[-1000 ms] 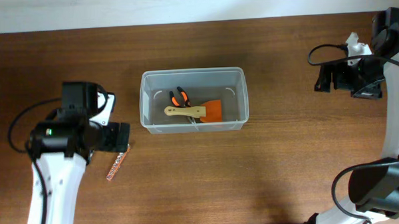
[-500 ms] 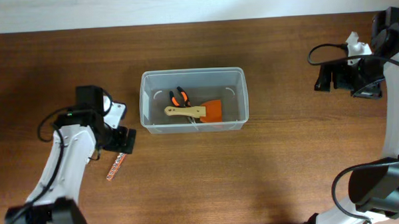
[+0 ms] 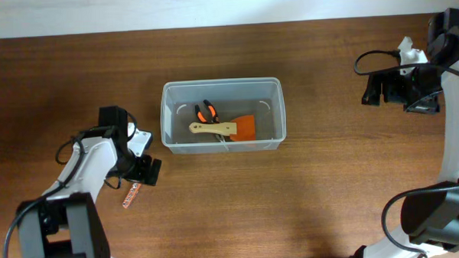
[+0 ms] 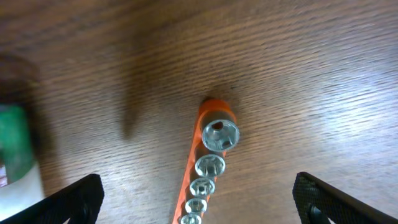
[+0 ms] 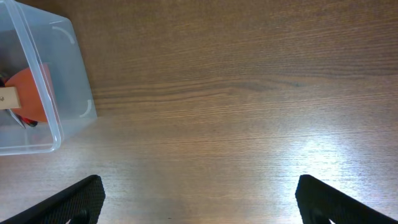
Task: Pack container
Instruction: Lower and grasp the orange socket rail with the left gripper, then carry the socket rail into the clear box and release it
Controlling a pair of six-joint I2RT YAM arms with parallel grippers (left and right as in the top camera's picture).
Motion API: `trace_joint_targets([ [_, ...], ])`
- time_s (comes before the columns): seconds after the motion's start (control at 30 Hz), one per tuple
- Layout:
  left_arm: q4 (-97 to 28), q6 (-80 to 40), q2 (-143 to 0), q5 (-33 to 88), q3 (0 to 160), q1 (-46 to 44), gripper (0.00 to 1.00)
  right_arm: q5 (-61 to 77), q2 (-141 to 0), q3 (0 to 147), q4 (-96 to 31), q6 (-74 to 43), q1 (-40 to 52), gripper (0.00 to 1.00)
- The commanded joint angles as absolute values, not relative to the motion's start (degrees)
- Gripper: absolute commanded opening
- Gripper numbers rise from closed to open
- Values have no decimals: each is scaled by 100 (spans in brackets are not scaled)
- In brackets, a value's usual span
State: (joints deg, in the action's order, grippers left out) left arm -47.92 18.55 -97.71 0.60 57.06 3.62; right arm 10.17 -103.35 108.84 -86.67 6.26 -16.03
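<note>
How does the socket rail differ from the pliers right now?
The socket rail lies on the bare table, outside the container; the pliers are already inside it. The rail is a straight strip carrying a row of chrome sockets; the pliers have orange-and-black handles. Both show orange.

The bench [image 3: 308,195] is dark brown wood, its grain running side to side. The container [image 3: 220,82] stands on it near the middle, toward the far edge, with its long sides along the grain. An orange socket rail [image 4: 211,152] lies flat on the bare wood to the left of the container and nearer the front, well apart from it and slanted. Its metal sockets stand open end up, the largest at the rail's end.
</note>
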Motion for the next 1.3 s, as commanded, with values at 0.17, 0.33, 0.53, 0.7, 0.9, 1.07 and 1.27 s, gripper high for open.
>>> trace_joint_targets([
  [0.17, -4672, 1984, -10073, -43, 5575, 381, 99, 1066, -10302, 10864, -8650, 668, -1566, 99],
  [0.33, -4480, 1984, -10077, -43, 5365, 381, 99, 1068, -10302, 10864, -8648, 681, -1566, 99],
  [0.53, -4407, 1981, -10077, -82, 5253, 381, 98, 1068, -10302, 10864, -8648, 681, -1566, 99],
  [0.7, -4410, 1979, -10077, 141, 5253, 381, 82, 1068, -10302, 10864, -8650, 681, -1566, 99],
  [0.9, -4414, 1979, -10077, 285, 5253, 381, 65, 1068, -10302, 10864, -8648, 681, -1566, 99],
  [1.07, -4390, 1981, -10077, 281, 5253, 381, 45, 1068, -10302, 10864, -8648, 681, -1566, 99],
  [1.27, -4348, 1979, -10077, 283, 5253, 381, 23, 1068, -10300, 10864, -8650, 681, -1566, 99],
])
